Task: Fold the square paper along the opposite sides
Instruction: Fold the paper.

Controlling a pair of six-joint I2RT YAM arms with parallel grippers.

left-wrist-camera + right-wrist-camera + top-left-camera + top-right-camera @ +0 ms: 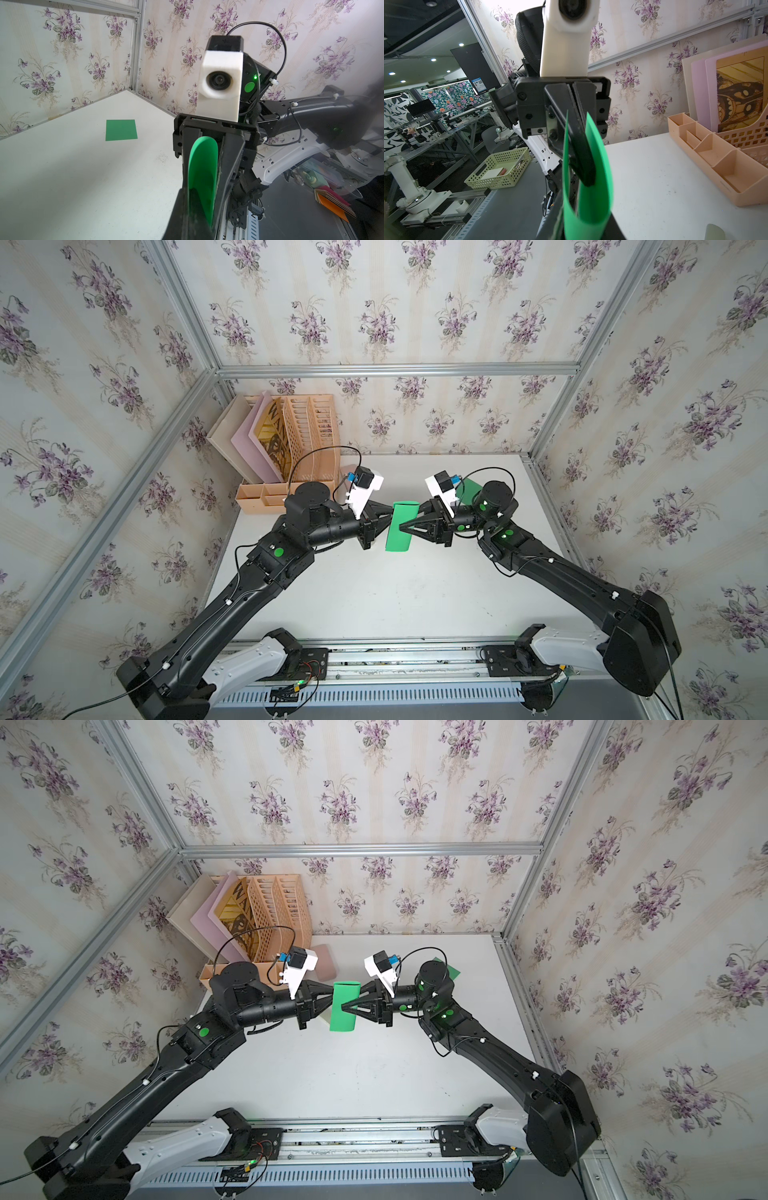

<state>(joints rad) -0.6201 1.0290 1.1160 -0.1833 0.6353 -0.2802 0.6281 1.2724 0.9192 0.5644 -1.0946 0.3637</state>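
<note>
The square paper (399, 541) is green and bent into a narrow U loop, held up off the white table (374, 593) between both arms. My left gripper (392, 512) is shut on the paper's edge from the left; in the right wrist view its closed black tip (588, 182) lies between the two green flaps (598, 158). My right gripper (409, 519) comes from the right and straddles the loop, one finger on each side. In the left wrist view the loop (202, 166) fills the narrow gap between those fingers.
A second flat green square (121, 129) lies on the table behind the right arm, partly hidden in a top view (451, 969). A peach file organizer (291, 439) with folders and a low tray (257, 497) stands at the back left corner. Wallpapered walls enclose three sides.
</note>
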